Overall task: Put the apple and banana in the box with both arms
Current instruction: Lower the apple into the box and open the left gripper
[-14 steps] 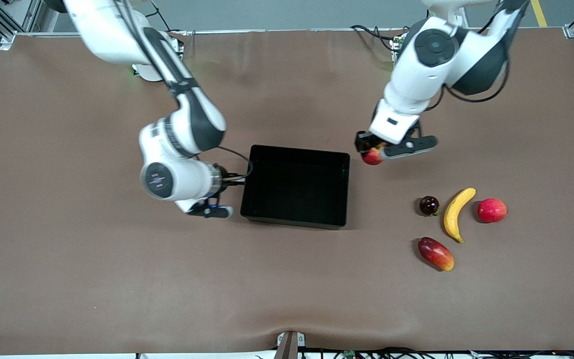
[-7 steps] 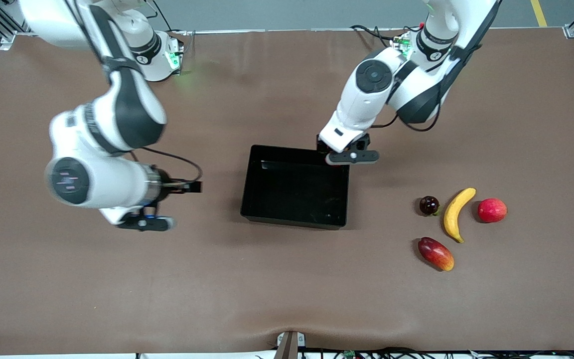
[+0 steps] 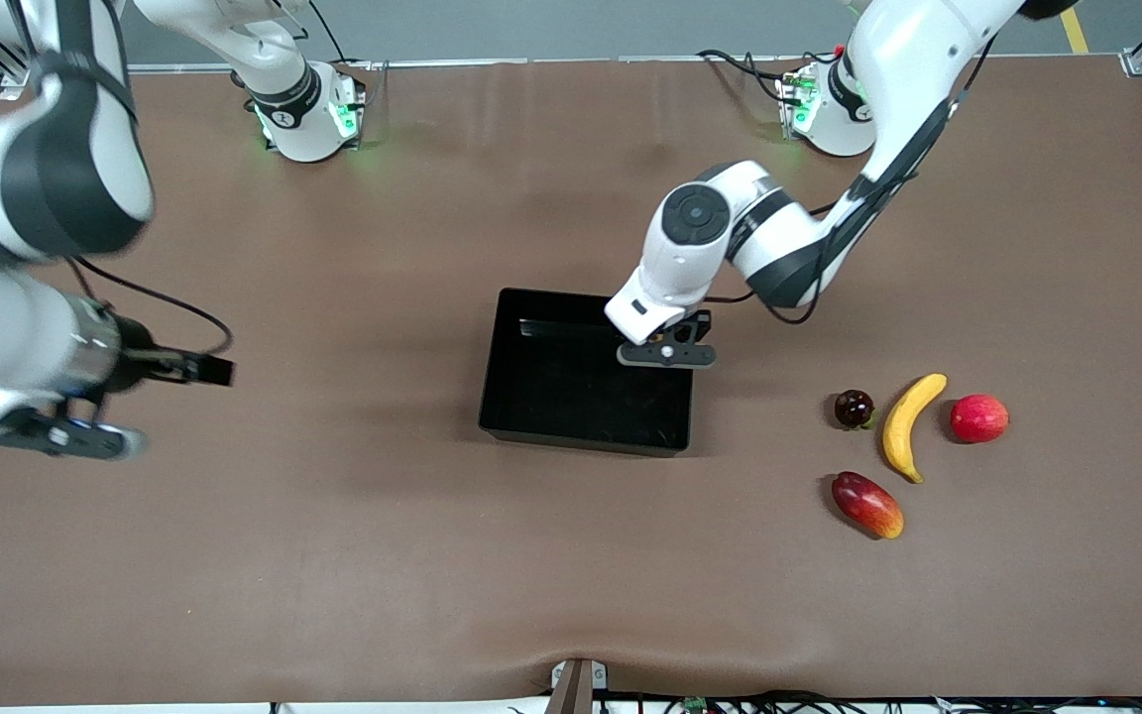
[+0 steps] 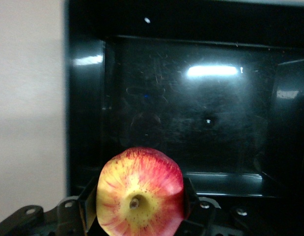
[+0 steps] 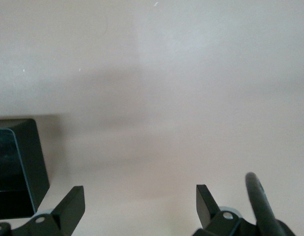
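Now the left gripper [image 4: 137, 216] is pinching the apple [image 4: 140, 192] over the box [image 3: 531, 416], ready to drop; the right gripper [image 5: 140, 204], spread, is moving away over bare table.

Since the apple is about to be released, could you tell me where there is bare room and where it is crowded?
The box floor is bare under the left hand holding the apple. The tabletop between the box and the open right hand is bare too. Crowded: the banana, the mango, the pinkish fruit and the dark fruit.

Box [image 3: 531, 377] glossy black plastic; table [image 3: 333, 555] matt brown cloth-like cover; apple [image 4: 140, 191] smooth, streaked skin.
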Robot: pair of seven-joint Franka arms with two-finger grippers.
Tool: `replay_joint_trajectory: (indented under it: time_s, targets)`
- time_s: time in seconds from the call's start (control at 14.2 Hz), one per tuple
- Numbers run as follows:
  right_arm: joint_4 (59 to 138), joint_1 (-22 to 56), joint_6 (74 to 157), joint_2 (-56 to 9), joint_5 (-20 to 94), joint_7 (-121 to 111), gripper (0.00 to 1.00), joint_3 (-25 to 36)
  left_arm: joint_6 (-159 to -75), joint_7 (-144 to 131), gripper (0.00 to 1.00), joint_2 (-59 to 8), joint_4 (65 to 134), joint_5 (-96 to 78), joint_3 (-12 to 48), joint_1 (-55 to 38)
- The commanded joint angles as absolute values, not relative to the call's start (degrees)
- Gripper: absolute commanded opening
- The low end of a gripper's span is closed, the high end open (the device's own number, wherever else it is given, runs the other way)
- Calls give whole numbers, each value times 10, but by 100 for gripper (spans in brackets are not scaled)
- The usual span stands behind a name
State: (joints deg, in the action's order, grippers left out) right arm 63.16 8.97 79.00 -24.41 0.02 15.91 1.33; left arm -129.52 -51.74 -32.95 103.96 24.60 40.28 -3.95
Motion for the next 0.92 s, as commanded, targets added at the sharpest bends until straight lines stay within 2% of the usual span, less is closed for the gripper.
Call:
replay_joint_trajectory:
  time_s: [0.0,0.21,0.49,0.7,0.85]
  targets:
    - [662,59,766,-170,-14,136,100,0,-1309,-561,0,-360,1019,294,398,-58]
    - [747,44,774,-81,6,119,100,1,-1312,-597,0,-388,1020,343,397,-61]
    - [848,8,807,-9,33,115,100,3,-1314,-634,0,-408,1024,369,398,-68]
    - [911,-24,844,28,33,48,100,3,-1319,-668,0,-415,1024,372,397,-75]
    - [916,-28,843,31,33,28,100,-1,-1319,-669,0,-416,1023,372,397,-75]
